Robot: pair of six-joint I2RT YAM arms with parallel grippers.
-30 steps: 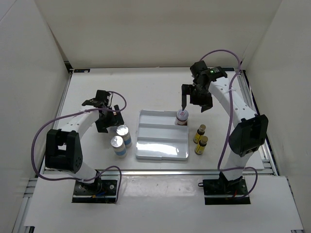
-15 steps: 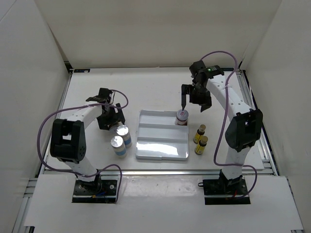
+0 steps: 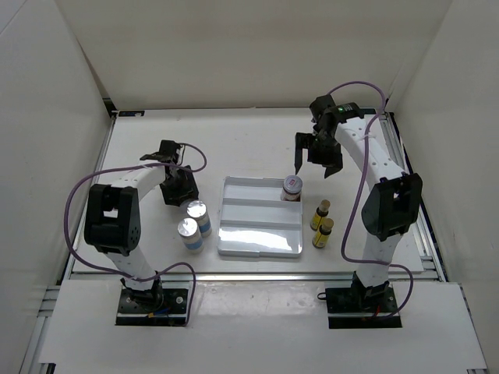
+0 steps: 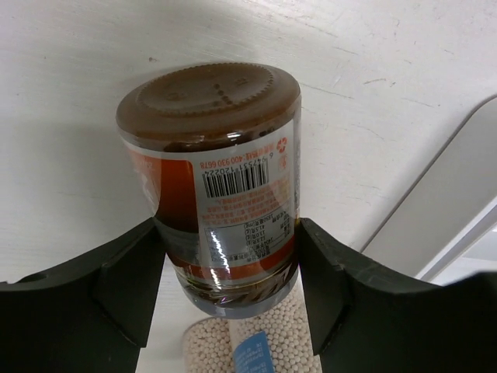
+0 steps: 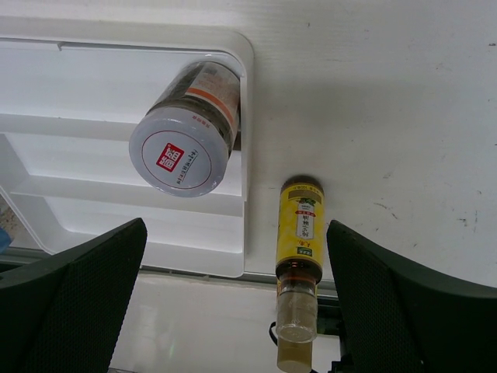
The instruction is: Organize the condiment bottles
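In the left wrist view my left gripper (image 4: 229,272) is shut on a squat brownish jar (image 4: 213,179), one finger pressed to each side. From above, that gripper (image 3: 178,189) covers the jar on the table left of the white tray (image 3: 261,241). Two silver-topped cylinders (image 3: 197,210) (image 3: 188,228) stand just in front of it. A second jar (image 3: 291,187) (image 5: 186,140) with a red-marked white lid stands in the tray's back right corner. My right gripper (image 3: 318,160) (image 5: 237,311) hangs open above and behind it, holding nothing. Two slim yellow bottles (image 3: 320,213) (image 3: 323,231) stand right of the tray.
The ridged tray's rim (image 5: 247,155) runs between the jar and the nearest yellow bottle (image 5: 299,225). One bead-filled cylinder (image 4: 233,346) shows right under the held jar. White walls close in the table on three sides.
My left gripper has gone from open to shut around the brownish jar, its arm shifting a little nearer the cylinders. The right gripper has drawn slightly back and away from the jar in the tray.
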